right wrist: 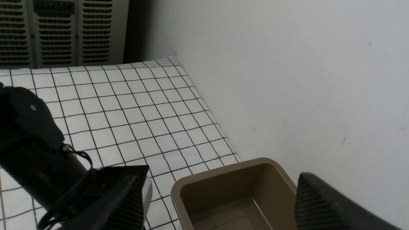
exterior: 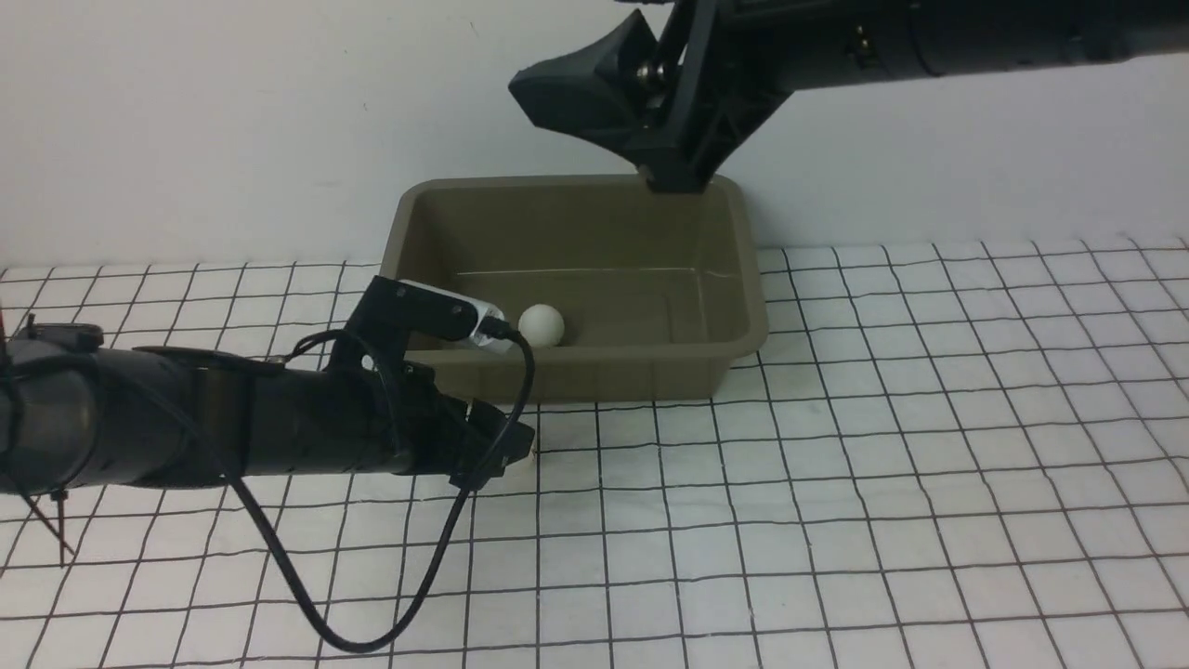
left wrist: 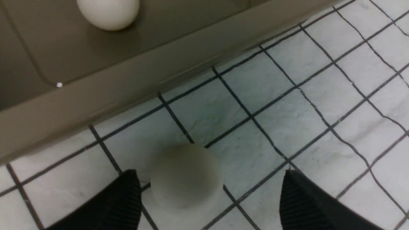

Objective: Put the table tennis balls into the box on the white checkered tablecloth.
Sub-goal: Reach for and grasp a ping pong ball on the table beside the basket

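Left wrist view shows ball (left wrist: 187, 175) inside released left pincer (left wrist: 210, 179), barely visible from front, right pincer (right wrist: 221, 183) released above box (right wrist: 207, 195).

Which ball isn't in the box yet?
The ball on the tablecloth, sitting between the open fingers of the left gripper, just outside the box. The other ball already lies inside the box.

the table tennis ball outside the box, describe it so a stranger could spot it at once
Find the olive-brown box on the white checkered tablecloth. Just outside its near wall, on the cloth, a white table tennis ball sits between the fingers of the open left gripper. Unlike the other ball, which lies inside the box, this one rests on the grid.
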You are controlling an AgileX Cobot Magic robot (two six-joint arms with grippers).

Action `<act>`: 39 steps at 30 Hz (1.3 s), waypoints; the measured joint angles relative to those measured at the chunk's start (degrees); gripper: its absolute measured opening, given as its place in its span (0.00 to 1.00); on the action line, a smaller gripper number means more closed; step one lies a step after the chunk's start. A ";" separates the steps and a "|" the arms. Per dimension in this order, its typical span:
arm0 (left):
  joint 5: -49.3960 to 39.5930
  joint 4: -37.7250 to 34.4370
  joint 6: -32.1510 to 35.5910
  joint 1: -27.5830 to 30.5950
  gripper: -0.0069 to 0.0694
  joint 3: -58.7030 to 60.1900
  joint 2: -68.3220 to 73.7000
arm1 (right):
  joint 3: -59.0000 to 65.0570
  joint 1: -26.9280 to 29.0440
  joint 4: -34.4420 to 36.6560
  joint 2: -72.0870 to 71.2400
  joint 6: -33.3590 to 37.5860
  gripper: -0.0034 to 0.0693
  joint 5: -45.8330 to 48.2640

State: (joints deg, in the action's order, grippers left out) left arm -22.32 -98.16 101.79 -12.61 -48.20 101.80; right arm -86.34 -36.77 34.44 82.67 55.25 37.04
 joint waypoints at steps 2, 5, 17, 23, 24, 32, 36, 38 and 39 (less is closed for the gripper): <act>0.04 0.00 0.00 0.00 0.78 -0.72 1.31 | 0.00 0.00 0.00 -0.43 -0.02 0.85 0.00; 0.11 0.00 0.00 0.00 0.78 -1.08 2.45 | 0.00 0.00 0.00 -1.09 -0.02 0.85 0.00; -0.41 -0.01 0.00 0.00 0.76 -2.96 7.23 | 0.00 0.00 -1.06 -2.19 -0.02 0.85 -0.06; -1.69 -0.06 0.00 0.00 0.46 -3.42 7.57 | 0.00 0.00 -1.06 -2.31 -0.02 0.85 -0.06; -2.07 -0.12 0.00 0.00 0.44 -3.42 7.68 | 0.00 0.00 -1.06 -2.45 -0.02 0.85 -0.06; -7.42 -0.08 -1.73 -0.03 0.09 -3.42 8.19 | 0.00 0.00 -1.31 -4.05 0.04 0.85 -0.59; -7.81 -0.06 -2.63 -0.03 0.09 -3.42 8.19 | 0.00 0.00 -1.46 -4.38 0.22 0.85 -0.84; -7.86 -0.06 -2.89 -0.03 0.09 -3.42 8.19 | 0.00 0.00 -1.45 -4.48 0.22 0.85 -0.84; -7.86 -0.06 -2.97 -0.03 0.09 -3.42 8.19 | 0.00 0.00 -1.45 -4.48 0.22 0.85 -0.84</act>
State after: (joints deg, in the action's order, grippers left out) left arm -30.18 -98.22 98.82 -12.65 -51.62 109.99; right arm -86.34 -36.77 32.99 78.19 55.47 36.20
